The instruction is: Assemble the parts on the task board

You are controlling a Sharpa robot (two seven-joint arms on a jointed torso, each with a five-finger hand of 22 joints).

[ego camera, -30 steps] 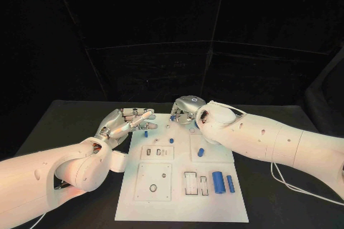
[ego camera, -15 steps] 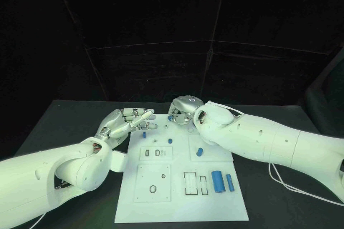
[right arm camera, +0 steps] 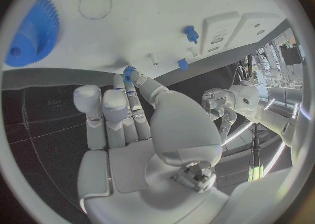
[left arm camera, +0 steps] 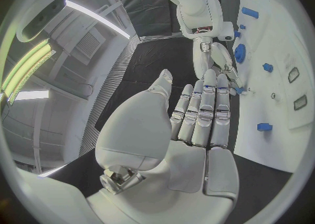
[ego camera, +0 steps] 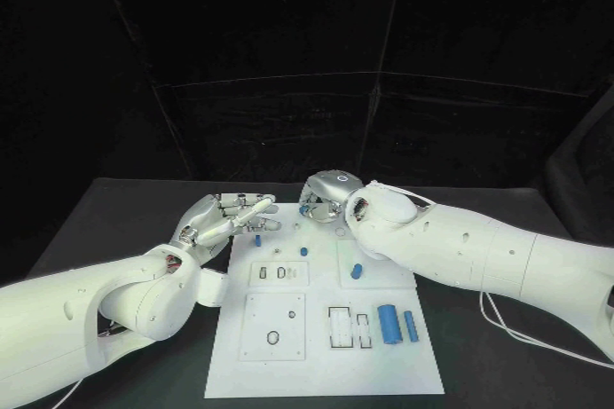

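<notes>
The right hand hangs over the far end of the white board, palm down, wrist bent. In the right wrist view its fingers are bent, two of them curled in tightly, and one fingertip touches a small blue piece at the board's far edge; the thumb is in plain view, its tip at the piece, but I cannot tell whether the piece is pinched or only touched. A blue gear lies on the board just beyond those fingers, flat, its toothed rim plain to see, with a thin post and two further small blue pegs standing farther along the board.

The left hand hovers at the board's left far corner, fingers extended side by side and holding nothing; in the left wrist view the fingertips point across toward the right hand's fingers.

My reading is that the coming move belongs to the right hand: the small piece sits at its fingertip, while the left hand is beside the board, not over it. Nearer the robot lie two blue cylinders, side by side, long axes running away from the robot, well apart from both hands, next to a pair of narrow slots.
</notes>
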